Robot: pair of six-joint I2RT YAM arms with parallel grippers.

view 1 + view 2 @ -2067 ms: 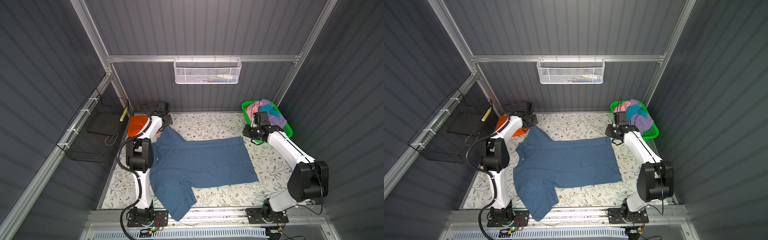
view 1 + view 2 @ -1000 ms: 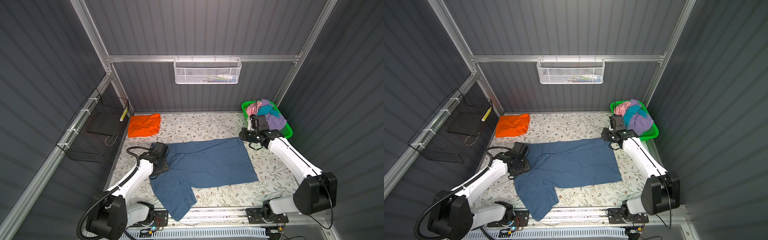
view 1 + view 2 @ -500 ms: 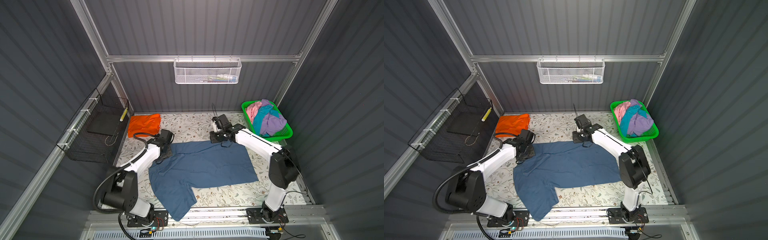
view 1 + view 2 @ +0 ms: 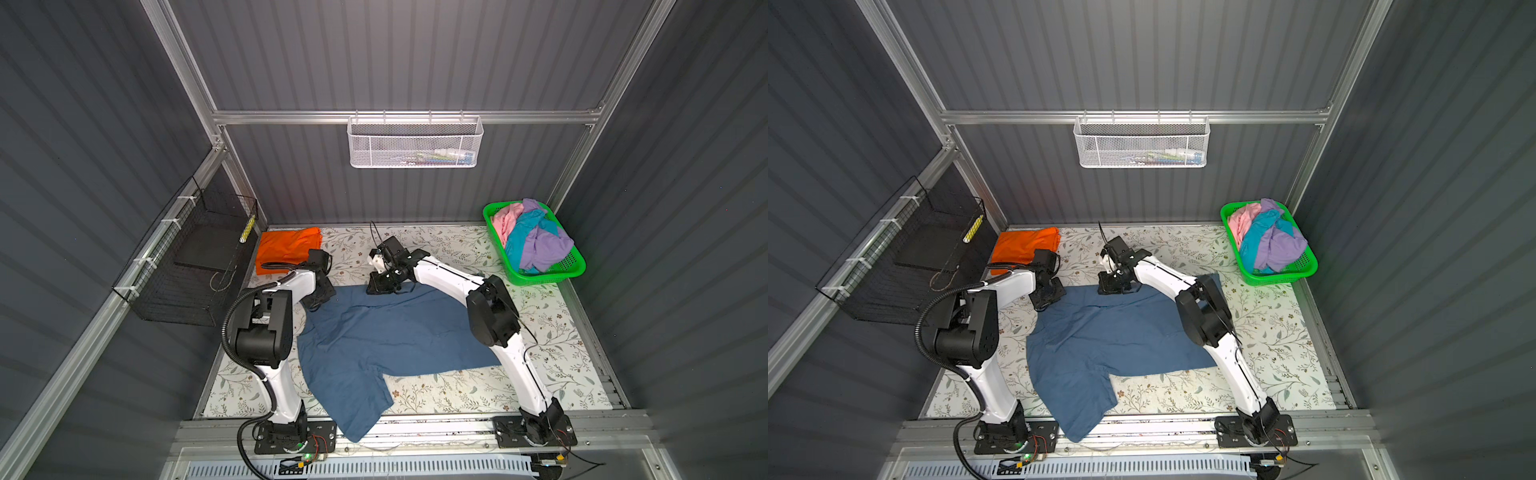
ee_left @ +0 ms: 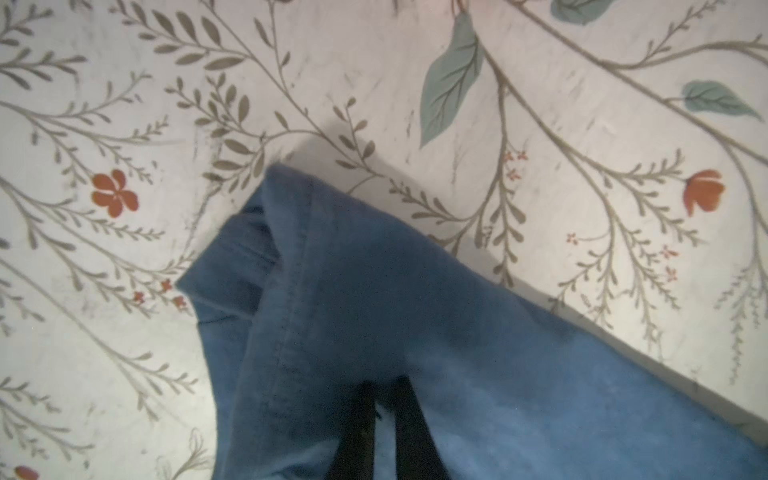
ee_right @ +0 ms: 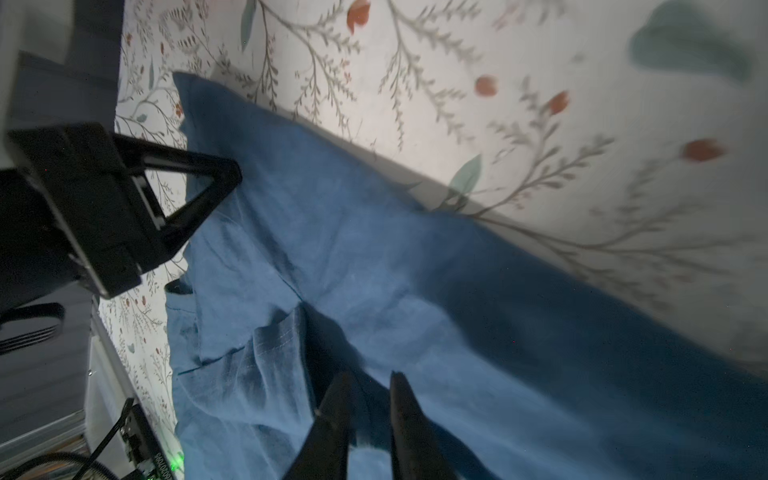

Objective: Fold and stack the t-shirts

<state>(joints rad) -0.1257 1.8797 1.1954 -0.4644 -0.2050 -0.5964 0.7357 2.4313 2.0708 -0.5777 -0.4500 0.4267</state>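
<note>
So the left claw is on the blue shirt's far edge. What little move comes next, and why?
Probably lift that edge slightly and draw it toward the near side. The left claw, but not the right claw, looks pinched on the far edge of the blue t-shirt, which lies spread out, not yet folded in half.

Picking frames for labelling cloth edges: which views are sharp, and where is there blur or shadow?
Left wrist view: dark blue t-shirt hem and floral table cover crisp, with shadow along the cloth edge. Right wrist view: the cover's print smeared, the shirt soft. Both top views: sharp and evenly lit.
</note>
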